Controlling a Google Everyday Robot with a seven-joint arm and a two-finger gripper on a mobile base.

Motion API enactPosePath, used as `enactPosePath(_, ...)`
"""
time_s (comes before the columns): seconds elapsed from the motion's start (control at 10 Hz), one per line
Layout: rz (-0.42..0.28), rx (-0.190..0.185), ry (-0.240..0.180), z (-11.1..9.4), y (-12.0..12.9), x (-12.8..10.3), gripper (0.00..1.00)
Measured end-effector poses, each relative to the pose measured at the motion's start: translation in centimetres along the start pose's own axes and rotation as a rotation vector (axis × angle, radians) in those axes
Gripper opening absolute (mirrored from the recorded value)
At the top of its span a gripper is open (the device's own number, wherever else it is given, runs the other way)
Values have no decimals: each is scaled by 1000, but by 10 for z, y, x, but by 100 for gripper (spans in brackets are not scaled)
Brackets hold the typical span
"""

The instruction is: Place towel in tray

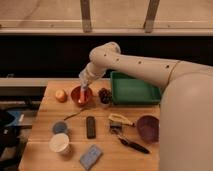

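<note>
Gripper: low over red bowl; whether open or holding anything, cannot tell. Towel: blue, folded, at table's front edge, well apart from gripper and green tray. Step judged: towel not yet grasped; next move calls for reaching forward and down onto it.

Green tray; blue towel; red bowl beneath the grey-white gripper; purple bowl; black remote.

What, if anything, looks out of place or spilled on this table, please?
Nothing looks spilled or damaged. One oddity: the gripper hangs over the red bowl at the back of the wooden table, while the blue rectangular cloth, likely the towel, lies askew near the front edge, far from the green plastic tray.
</note>
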Motion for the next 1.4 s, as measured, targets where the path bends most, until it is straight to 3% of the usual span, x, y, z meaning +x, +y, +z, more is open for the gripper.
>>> enactPosePath(0.7, -7, 5, 5, 3, 3, -1, 0)
enactPosePath(1.0, 19, 90, 12, 8, -23, -9, 0)
enactPosePath(1.2, 49, 154, 7, 11, -63, -23, 0)
enactPosePath(1.4, 90, 187, -12, 10, -97, -29, 0)
